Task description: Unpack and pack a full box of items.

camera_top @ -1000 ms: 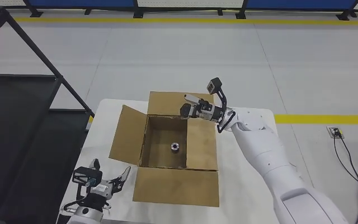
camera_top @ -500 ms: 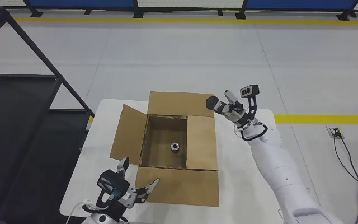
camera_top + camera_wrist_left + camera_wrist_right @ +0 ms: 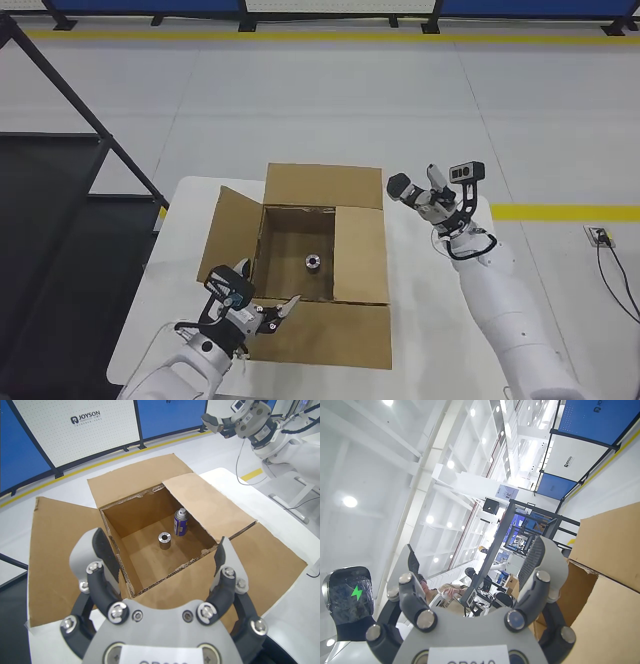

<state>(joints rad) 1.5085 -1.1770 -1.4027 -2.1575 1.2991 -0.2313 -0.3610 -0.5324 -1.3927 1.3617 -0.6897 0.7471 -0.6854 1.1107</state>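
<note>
Top: open cardboard box (image 3: 323,185) on white bench (image 3: 410,300), metal bushing (image 3: 313,263) on its floor. Left claw (image 3: 262,284) at near-left corner, right claw (image 3: 415,182) off far-right corner. Left wrist: left claw open, spray can (image 3: 180,522) upright beside bushing. Right wrist: right claw open.

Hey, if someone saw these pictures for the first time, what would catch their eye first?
The open brown cardboard box in the middle of the white table, holding a silver metal cylinder and an upright blue spray can beside it. The left gripper hovers open at the box's near edge; the right gripper hangs open past its far right corner.
</note>
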